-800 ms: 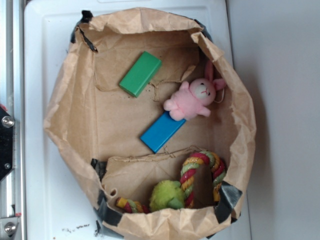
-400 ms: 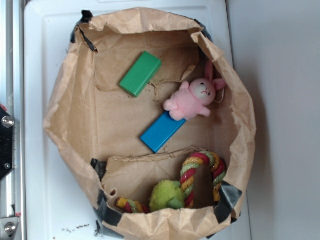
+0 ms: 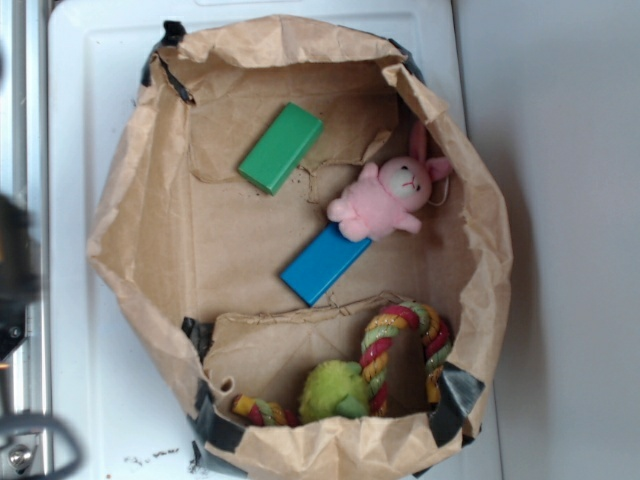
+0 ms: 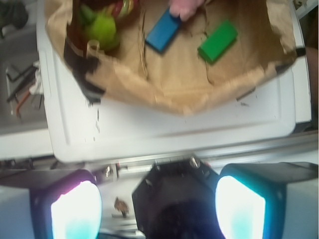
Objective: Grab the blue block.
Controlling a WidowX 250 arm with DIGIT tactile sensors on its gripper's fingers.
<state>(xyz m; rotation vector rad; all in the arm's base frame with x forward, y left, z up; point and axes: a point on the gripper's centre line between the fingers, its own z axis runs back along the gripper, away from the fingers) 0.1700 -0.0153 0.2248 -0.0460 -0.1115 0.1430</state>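
The blue block (image 3: pixel 325 263) lies flat on the floor of the open paper bag (image 3: pixel 140 230), its upper end touching the pink plush bunny (image 3: pixel 385 195). In the wrist view the blue block (image 4: pixel 163 30) shows near the top, inside the bag. My gripper (image 4: pixel 158 209) is open, its two pale-lit fingers (image 4: pixel 75 211) wide apart with nothing between them. It is outside the bag, over the robot's dark base beyond the white tray's edge. In the exterior view only a dark blur of the arm (image 3: pixel 14 265) shows at the left edge.
A green block (image 3: pixel 281 147) of the same shape lies in the bag's upper left. A rope toy with a green ball (image 3: pixel 345 385) fills the bag's lower part. The bag stands on a white tray (image 3: pixel 75 120); a metal rail (image 3: pixel 20 100) runs along the left.
The dark arm part at the exterior view's left edge has gone blurred and shifted, and a dark blurred shape has appeared at the lower left. Everything in the bag is unmoved.
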